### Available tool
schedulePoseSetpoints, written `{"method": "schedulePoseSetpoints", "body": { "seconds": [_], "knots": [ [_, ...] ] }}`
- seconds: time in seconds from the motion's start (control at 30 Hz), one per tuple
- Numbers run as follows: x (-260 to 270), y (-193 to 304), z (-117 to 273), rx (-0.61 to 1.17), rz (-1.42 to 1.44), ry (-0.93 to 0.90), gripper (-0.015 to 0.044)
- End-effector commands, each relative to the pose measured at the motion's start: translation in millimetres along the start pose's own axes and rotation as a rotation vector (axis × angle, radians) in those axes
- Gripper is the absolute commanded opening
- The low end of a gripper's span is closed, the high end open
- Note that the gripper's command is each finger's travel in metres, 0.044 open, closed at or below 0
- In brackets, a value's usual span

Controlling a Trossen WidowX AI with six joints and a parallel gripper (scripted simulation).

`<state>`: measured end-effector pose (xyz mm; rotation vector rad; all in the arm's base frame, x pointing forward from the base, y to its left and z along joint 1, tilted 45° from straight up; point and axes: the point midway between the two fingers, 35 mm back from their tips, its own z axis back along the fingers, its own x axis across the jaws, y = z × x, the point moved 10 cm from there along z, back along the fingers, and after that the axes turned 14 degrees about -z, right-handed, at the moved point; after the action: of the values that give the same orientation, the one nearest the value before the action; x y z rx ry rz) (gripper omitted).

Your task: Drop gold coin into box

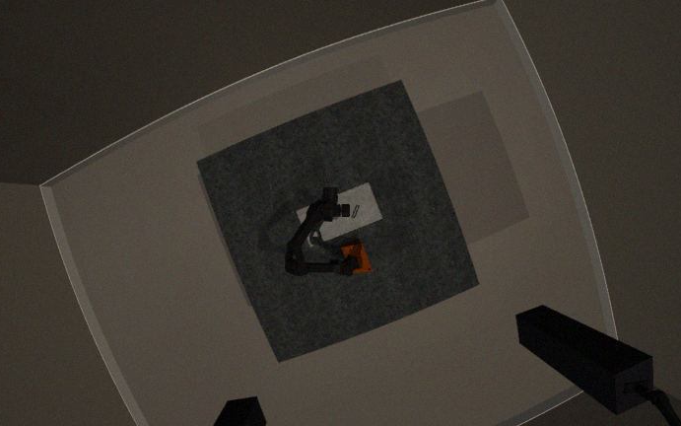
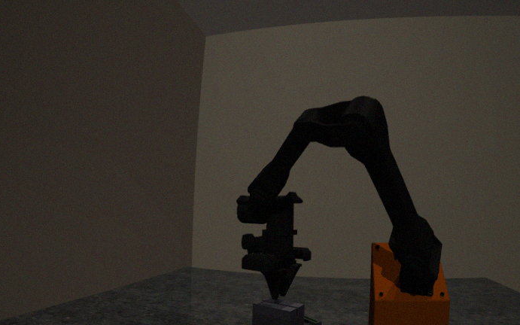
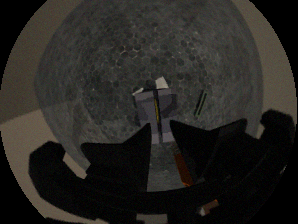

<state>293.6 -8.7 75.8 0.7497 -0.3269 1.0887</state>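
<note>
The grey box (image 2: 273,314) (image 3: 146,111) stands below my gripper. Its slot shows as a dark line across the lid in the wrist view. The gold coin (image 3: 157,111) shows there as a thin gold strip within the slot line, beyond the fingertips; how deep it sits is unclear. No part of it shows above the lid in the exterior view. My gripper (image 2: 278,297) (image 3: 160,124) is partly open and empty, its tips just above the lid. The dark-green holder (image 1: 355,211) (image 2: 313,320) (image 3: 201,104) stands empty beside the box. The arm hides the box in the top view.
The orange base (image 1: 365,261) (image 2: 411,311) (image 3: 183,170) of the arm stands to the right of the box in the exterior view. A pale rectangle (image 1: 369,198) lies under the holder on the dark grey table top (image 1: 374,126).
</note>
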Motion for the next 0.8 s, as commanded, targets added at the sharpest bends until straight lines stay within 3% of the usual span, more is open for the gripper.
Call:
{"method": "schedulePoseSetpoints", "body": {
  "seconds": [0.0,0.17,0.43,0.53,0.77],
  "knots": [
    [0.1,0.0,0.2,0.0,0.001,0.0,0.0161],
    [0.1,0.0,0.2,0.0,0.001,0.0,0.0161],
    [-0.2,0.0,20.3,0.0,0.0,0.001,0.0371],
    [-1.1,1.3,49.2,0.005,-0.004,-0.001,0.044],
    [-1.5,2.3,58.2,0.008,-0.005,-0.002,0.044]
  ]
}}
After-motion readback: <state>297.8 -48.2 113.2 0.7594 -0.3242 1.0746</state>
